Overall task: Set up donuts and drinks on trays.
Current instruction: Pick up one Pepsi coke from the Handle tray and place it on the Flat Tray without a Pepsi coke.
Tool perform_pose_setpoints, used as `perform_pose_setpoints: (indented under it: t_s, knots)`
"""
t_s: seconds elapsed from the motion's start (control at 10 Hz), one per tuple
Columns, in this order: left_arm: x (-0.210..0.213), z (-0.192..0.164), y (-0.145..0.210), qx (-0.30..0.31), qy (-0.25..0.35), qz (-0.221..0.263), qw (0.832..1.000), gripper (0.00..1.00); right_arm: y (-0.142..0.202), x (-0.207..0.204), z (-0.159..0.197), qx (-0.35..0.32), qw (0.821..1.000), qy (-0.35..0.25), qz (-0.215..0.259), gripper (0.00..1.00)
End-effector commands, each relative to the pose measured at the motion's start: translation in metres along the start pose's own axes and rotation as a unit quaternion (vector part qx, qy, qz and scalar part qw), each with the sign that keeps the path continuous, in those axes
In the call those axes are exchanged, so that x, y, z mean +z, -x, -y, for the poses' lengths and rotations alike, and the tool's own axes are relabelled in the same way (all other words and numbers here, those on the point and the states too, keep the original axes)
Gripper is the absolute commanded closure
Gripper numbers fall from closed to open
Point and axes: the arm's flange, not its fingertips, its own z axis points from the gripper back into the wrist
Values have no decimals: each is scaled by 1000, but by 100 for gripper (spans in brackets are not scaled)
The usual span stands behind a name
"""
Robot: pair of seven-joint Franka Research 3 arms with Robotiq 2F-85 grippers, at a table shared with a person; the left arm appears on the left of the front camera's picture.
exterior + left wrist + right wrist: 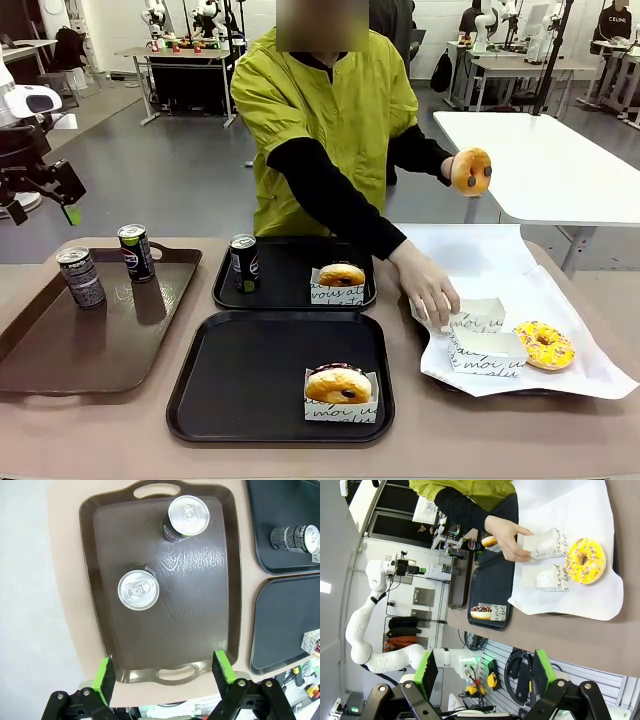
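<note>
Your left end effector (pixel 164 670) hangs spread wide over the brown tray (pixel 200 630) at its near handle edge, with two cans (pixel 138 589) upright below and bare tray around them. Your right end effector (pixel 485 672) gapes empty beyond the bench (pixel 580 635) edge. Each black tray (pixel 250 380) carries one sleeved donut (pixel 338 384). The far one also holds a third can (pixel 244 262), and the near one's left half lies open.

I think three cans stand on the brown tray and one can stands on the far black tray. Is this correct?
Not quite. The brown tray holds two cans, not three: the near can and the far can, as the front view shows. A third can does stand on the far black tray.
</note>
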Motion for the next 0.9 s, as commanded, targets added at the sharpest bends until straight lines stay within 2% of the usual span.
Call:
perform_pose_setpoints:
  t_s: [0.0,0.2,0.4,0.8]
  knots:
    - [0,-3,4,2,1,-1,1000,0,-1,0,0,6,1000,-6,0,0]
    - [0,-1,0,1,0,0,1000,0,-1,0,0,6,1000,-6,0,0]
    - [-18,-14,-13,13,-21,16,1000,0,-1,0,0,6,1000,-6,0,0]
    - [-58,-22,-31,31,-44,2,999,0,-1,0,0,6,1000,-6,0,0]
